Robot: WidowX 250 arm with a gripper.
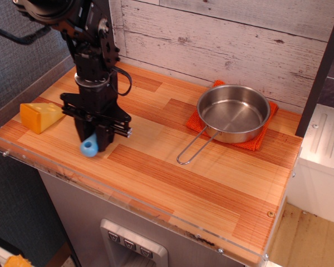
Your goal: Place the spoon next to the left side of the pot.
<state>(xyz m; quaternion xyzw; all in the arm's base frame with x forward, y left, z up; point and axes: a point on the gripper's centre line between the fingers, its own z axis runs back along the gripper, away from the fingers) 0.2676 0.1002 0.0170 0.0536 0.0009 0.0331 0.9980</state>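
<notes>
Since the pot (233, 112) sits on its orange mat (258, 138) well off to the right of the gripper (92, 139), the carry must run rightward across the counter (172, 183). Its fingers are drawn in tight around the spoon (89, 147), whose blue handle end pokes out toward the front edge; the bowl is hidden. Spoon and gripper are at the counter's left end, near the cheese (40, 115).

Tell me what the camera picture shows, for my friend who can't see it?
A black robot tool is shut on a light-blue spoon at the left of a wooden counter. A yellow cheese wedge lies beside it; a steel pot sits on an orange mat at the right.
</notes>
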